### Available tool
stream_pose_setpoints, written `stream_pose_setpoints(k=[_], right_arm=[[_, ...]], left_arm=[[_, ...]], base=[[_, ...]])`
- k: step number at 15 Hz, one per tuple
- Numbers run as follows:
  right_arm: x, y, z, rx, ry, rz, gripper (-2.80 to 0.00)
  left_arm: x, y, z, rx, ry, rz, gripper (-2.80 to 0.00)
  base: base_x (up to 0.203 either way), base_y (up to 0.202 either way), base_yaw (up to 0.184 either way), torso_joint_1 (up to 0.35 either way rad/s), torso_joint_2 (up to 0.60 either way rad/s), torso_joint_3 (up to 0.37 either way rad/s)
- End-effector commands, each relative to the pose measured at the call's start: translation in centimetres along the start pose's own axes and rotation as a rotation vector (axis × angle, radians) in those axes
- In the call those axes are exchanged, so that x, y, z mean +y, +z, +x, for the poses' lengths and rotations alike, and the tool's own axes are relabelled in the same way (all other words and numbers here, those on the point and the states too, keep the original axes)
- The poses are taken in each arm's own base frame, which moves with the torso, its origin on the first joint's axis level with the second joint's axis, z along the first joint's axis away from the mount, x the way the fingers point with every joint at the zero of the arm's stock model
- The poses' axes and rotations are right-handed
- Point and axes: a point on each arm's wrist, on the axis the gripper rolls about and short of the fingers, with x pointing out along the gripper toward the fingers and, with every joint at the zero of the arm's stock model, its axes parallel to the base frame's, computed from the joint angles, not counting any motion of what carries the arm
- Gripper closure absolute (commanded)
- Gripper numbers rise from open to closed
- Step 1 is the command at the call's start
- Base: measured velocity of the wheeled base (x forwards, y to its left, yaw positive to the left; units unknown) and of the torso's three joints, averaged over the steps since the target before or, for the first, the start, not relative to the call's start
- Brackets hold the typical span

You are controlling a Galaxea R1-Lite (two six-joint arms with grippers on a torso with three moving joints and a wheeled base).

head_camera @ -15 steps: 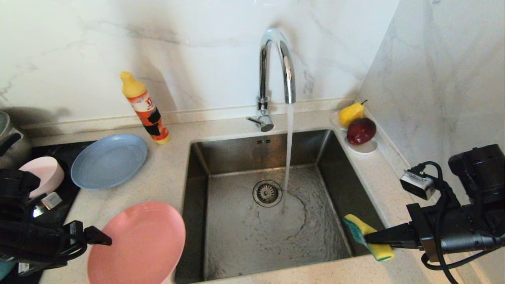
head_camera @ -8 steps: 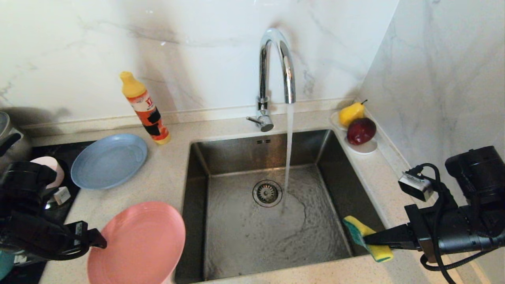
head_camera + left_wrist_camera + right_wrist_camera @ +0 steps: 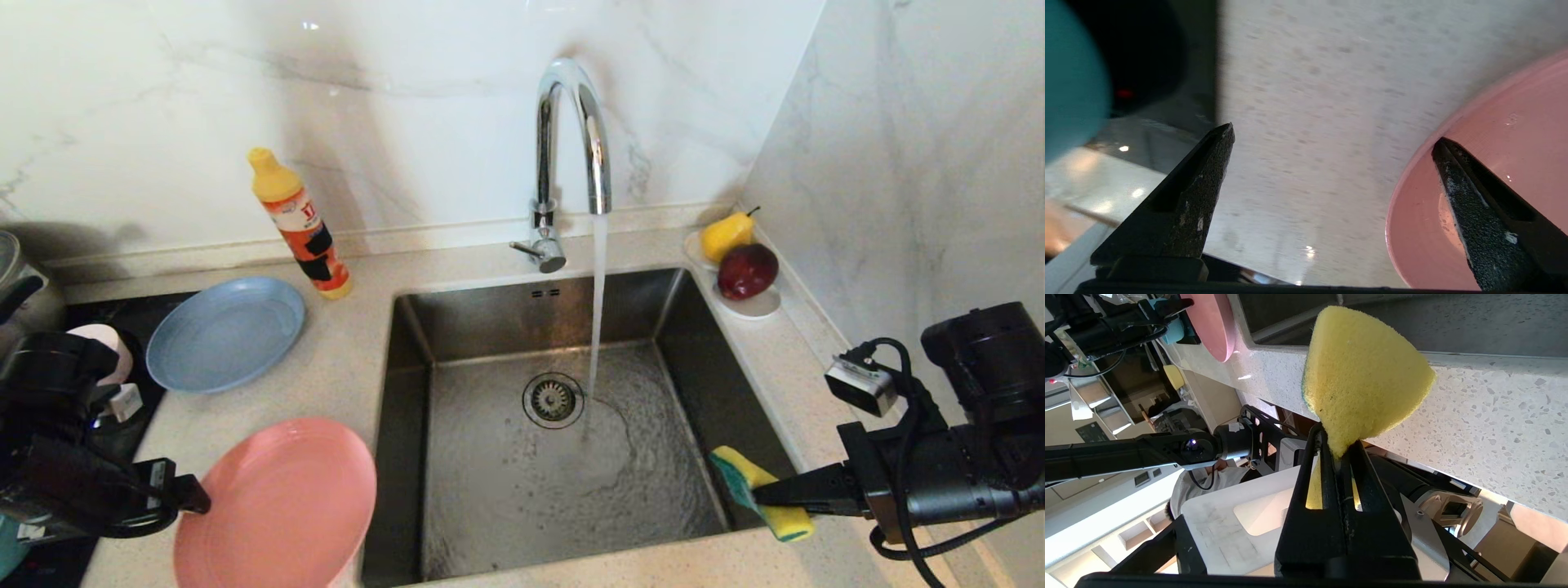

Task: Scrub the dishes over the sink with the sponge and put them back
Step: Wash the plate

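Over the last second the left pincer (image 3: 192, 492) has slid in low along the worktop (image 3: 343, 367) toward the salmon-pink plate (image 3: 277, 506), and the plate has shifted a little away from the sink (image 3: 555, 425). The pincer's fingers (image 3: 1208, 171) stand wide apart: in the left wrist view one is over bare worktop and the other over the plate's inner face, so the rim sits between them, not yet gripped. That reads as the start of picking up the first dish; closing on the rim looks like the next step.

The right pincer (image 3: 763, 492) has not moved. It is clamped on the sponge (image 3: 755, 490), holding it at the sink's near right corner, just over the rim, the green scouring layer facing the basin and the yellow foam pinched to a wedge.

Water runs from the faucet (image 3: 571, 139) and lands just right of the drain (image 3: 553, 400).

The salmon-pink plate is a wide, shallow, glossy disc lying left of the sink, with a few wet specks on its face. Farther left of the sink sits the grey-blue plate (image 3: 224, 333), with the pale pink bowl (image 3: 106, 347) beyond it, partly hidden by the left arm. The teal bowl (image 3: 1069, 81) shows only as an edge.
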Motion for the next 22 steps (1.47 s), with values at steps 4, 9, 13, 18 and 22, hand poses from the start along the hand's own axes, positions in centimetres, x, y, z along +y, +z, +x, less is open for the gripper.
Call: stream_pose_setpoints(k=[4,9,13,18,22], right_arm=[[0.0,0.0,-0.1,0.001,0.004,0.003,0.00],[0.1,-0.1,-0.1,-0.001,0.007,0.000,0.00],[0.0,0.0,-0.1,0.005,0.014,0.005,0.00],[0.0,-0.1,-0.2,0.002,0.015,0.006,0.00],[-0.4,-0.2,-0.5,0.002,0.024,0.019,0.00]], left_arm=[[1.0,0.2,-0.1,-0.008,0.050,-0.003,-2.80],[1.6,0.6,-0.8,-0.040,0.009,-0.029,-2.80],[1.2,0.0,-1.2,-0.022,-0.143,-0.137,-2.80],[1.0,-1.0,-0.5,0.041,-0.224,-0.218,-2.80],[0.8,-1.5,0.1,0.073,-0.249,-0.234,-2.80]], base=[[0.000,0.000,0.000,0.000,0.00,0.000],[0.000,0.000,0.000,0.000,0.00,0.000],[0.000,0.000,0.000,0.000,0.00,0.000],[0.000,0.000,0.000,0.000,0.00,0.000],[0.000,0.000,0.000,0.000,0.00,0.000]])
